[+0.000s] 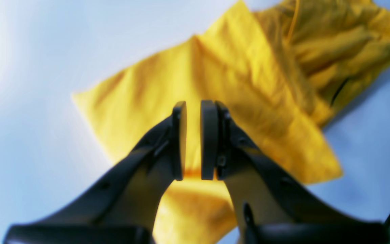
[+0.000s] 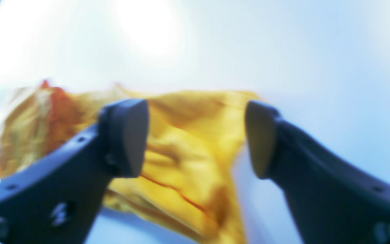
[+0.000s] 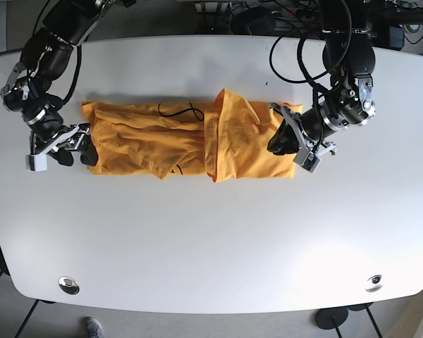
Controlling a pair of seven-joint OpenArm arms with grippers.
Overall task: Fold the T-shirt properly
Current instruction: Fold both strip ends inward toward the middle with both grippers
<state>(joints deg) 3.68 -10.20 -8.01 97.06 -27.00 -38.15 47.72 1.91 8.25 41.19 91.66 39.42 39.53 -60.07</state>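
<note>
The yellow T-shirt (image 3: 176, 141) lies on the white table (image 3: 197, 239) as a long band, with its right part doubled over the middle. My left gripper (image 3: 282, 139) hovers at the shirt's right end. In the left wrist view this left gripper (image 1: 193, 105) has its pads a narrow gap apart, with the T-shirt (image 1: 242, 78) beneath and no cloth clearly pinched. My right gripper (image 3: 72, 151) sits at the shirt's left end. In the right wrist view the right gripper (image 2: 195, 137) is wide open and the crumpled T-shirt (image 2: 185, 112) lies beyond its fingers.
Bare white tabletop surrounds the shirt on all sides. Two metal grommets (image 3: 68, 284) (image 3: 374, 283) sit near the front edge. Cables (image 3: 268, 21) hang behind the table's back edge.
</note>
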